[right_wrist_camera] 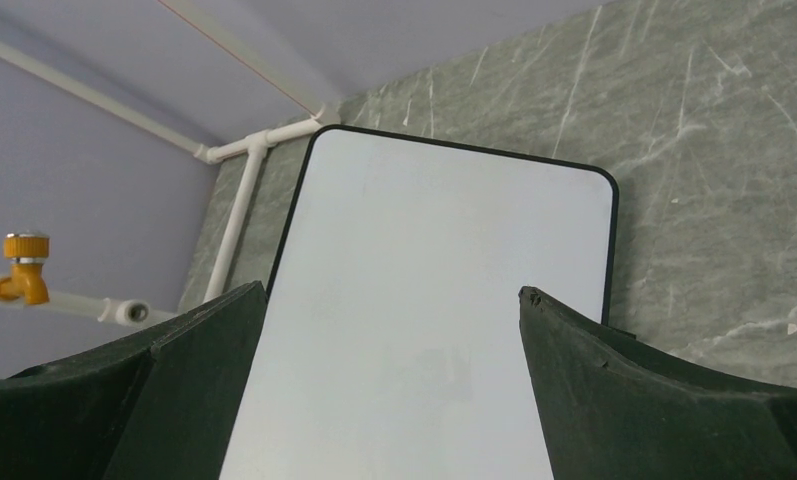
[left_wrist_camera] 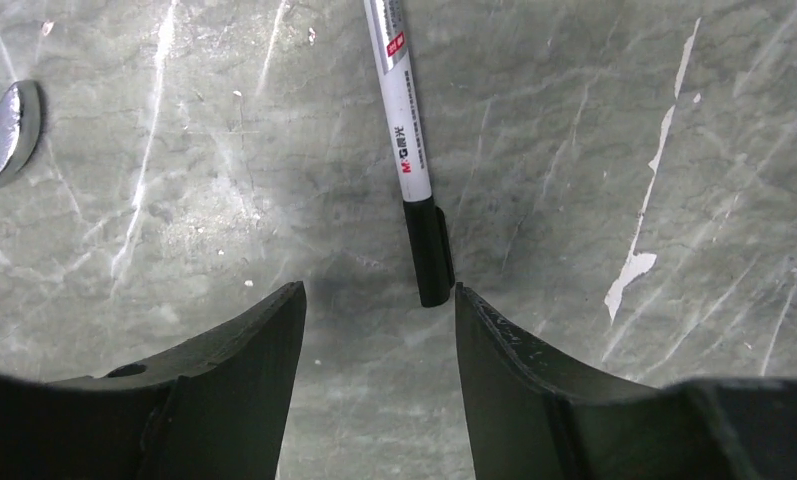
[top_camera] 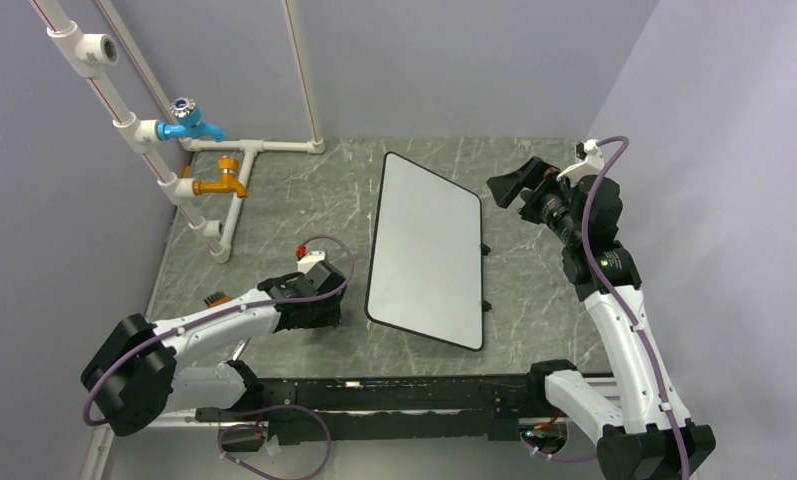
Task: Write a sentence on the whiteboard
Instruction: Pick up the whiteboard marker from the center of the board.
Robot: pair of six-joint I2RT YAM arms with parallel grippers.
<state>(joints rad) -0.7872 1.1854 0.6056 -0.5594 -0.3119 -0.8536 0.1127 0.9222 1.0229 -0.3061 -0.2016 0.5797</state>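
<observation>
A grey marbled stone counter [top_camera: 534, 300] carries the large flat white whiteboard [top_camera: 424, 245] with a thin black rim, lying at its middle. The right fingers [right_wrist_camera: 614, 380] spread wide, empty, near the board's far right corner. The left fingers [left_wrist_camera: 244, 370] stand apart, empty, just short of a white, black-capped marker [left_wrist_camera: 404, 120] lying on the counter.

Left arm [top_camera: 214, 320] stretched low and forward from its base, wrist bent over, left gripper [left_wrist_camera: 379, 292] pointing down, jaws apart and empty, right arm [top_camera: 624, 320] reared up with elbow bent, right gripper [right_wrist_camera: 392, 290] raised and aimed leftward, jaws wide apart, empty
</observation>
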